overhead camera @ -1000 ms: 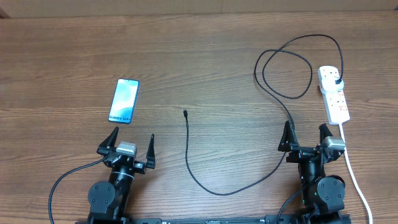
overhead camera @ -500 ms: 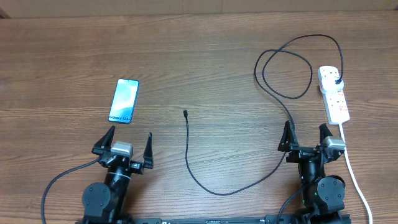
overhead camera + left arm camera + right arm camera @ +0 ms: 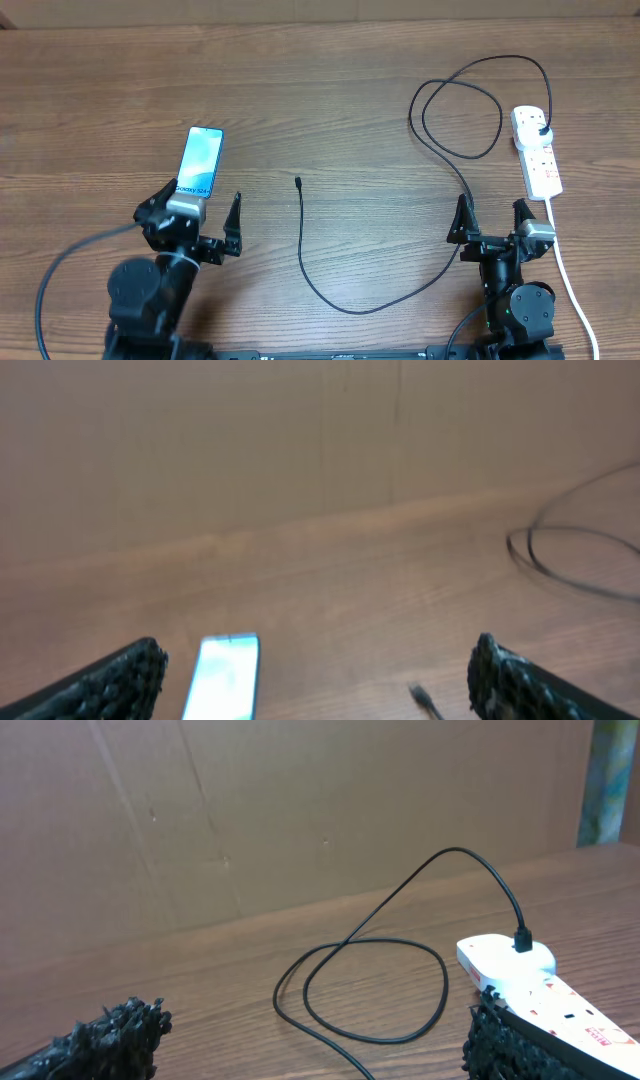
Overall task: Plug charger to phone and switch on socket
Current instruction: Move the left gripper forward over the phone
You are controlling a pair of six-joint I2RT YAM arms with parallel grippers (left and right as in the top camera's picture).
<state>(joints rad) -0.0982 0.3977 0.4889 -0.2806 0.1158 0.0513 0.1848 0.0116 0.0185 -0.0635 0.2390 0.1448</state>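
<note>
The left gripper (image 3: 204, 192) has its jaws spread wide and empty, hanging over the near end of the phone (image 3: 200, 158), which lies flat at its 12 o'clock; the left wrist view, blurred, shows the phone (image 3: 228, 678) low between the fingers, nearer the left one. The cable's (image 3: 303, 240) connector tip (image 3: 298, 182) lies loose on the table (image 3: 330, 80) at about 3 o'clock from that gripper, well apart from the phone. The right gripper (image 3: 491, 212) is also wide apart and holds nothing; the power strip (image 3: 537, 152) sits at its 1 o'clock with the plug (image 3: 541, 128) already seated in the far outlet. I judge the phone stiff, smooth and slippery, so it is best pinned or gripped across its long edges, and it may slide when the tip is pushed in. The cable looks light and limp; held far back it would droop, so it should be taken just behind the tip. Compared with a second ago, the left arm has swung forward and toward 11 o'clock, closing on the phone, while the right arm, phone, cable and power strip lie as they did
</note>
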